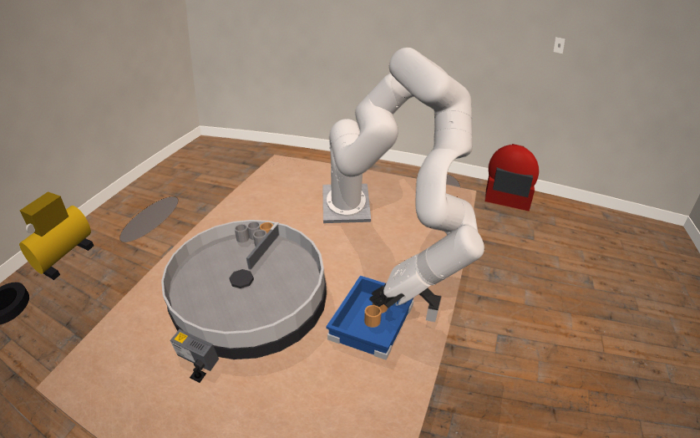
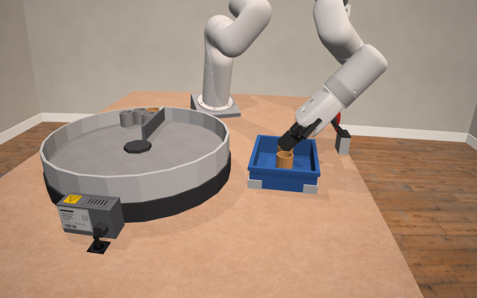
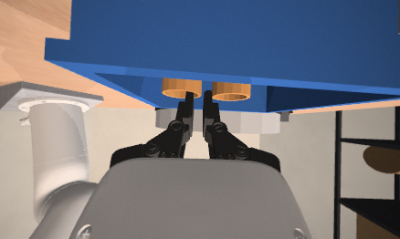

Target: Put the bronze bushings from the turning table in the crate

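Two bronze bushings [image 1: 372,316] [image 2: 284,161] [image 3: 231,90] stand in the blue crate [image 1: 346,335] [image 2: 283,172] [image 3: 226,41]; the claw [image 1: 380,302] [image 2: 285,145] [image 3: 198,100], narrowly parted, grips nothing. A third lies beside steel bushings [image 1: 241,233] [image 2: 126,119].

Even, soft light, sharp views

Faint shadows spread right of the crate [image 1: 346,338] [image 2: 284,179] [image 3: 216,41]; no blur beside it.

Bushings [image 3: 182,88] [image 3: 231,90] close around the gripper [image 1: 380,304] [image 2: 285,144] [image 3: 198,93].
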